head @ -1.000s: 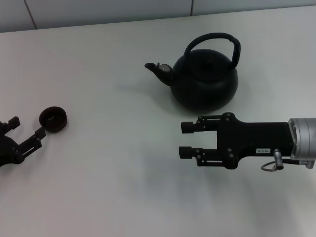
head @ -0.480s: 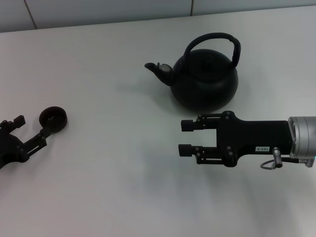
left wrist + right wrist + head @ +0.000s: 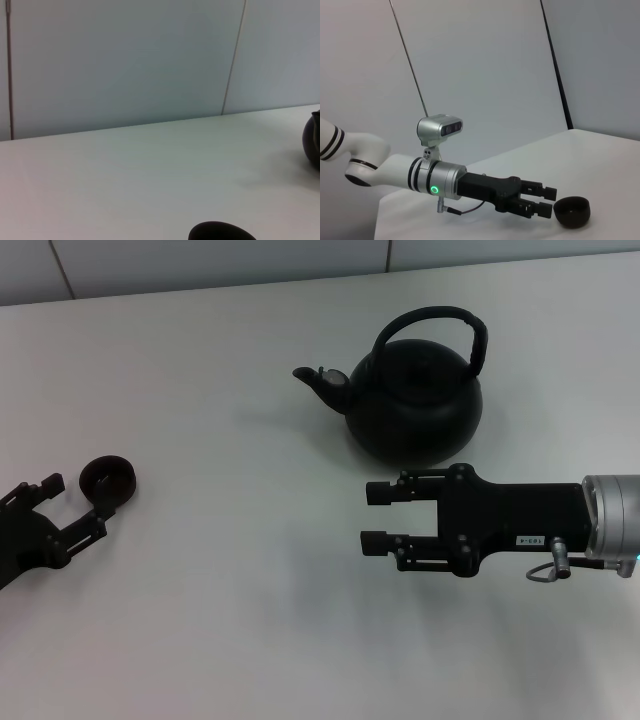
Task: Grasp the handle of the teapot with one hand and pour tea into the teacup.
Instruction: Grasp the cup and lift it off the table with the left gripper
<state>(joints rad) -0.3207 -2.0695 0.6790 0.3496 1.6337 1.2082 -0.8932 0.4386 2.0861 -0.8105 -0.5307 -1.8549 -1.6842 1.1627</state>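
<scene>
Left pincer (image 3: 70, 508) sits with fingers spread, right at the teacup (image 3: 107, 481) without closing on it. Right pincer (image 3: 375, 518), fingers apart too, hovers just in front of the teapot (image 3: 412, 400) (handle (image 3: 440, 322) untouched), well right of the teacup on the desk (image 3: 230, 610).

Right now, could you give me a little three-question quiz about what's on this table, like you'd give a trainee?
1. True or false: the right gripper is already holding the handle of the teapot.
2. Which gripper is nearest the teacup? A) the left gripper B) the right gripper C) both equally
3. Fill in: the teapot's spout points toward the robot's ____ side.

Key: 1 false: its fingers are open, in front of the pot. 2 A. 3 left.
</scene>
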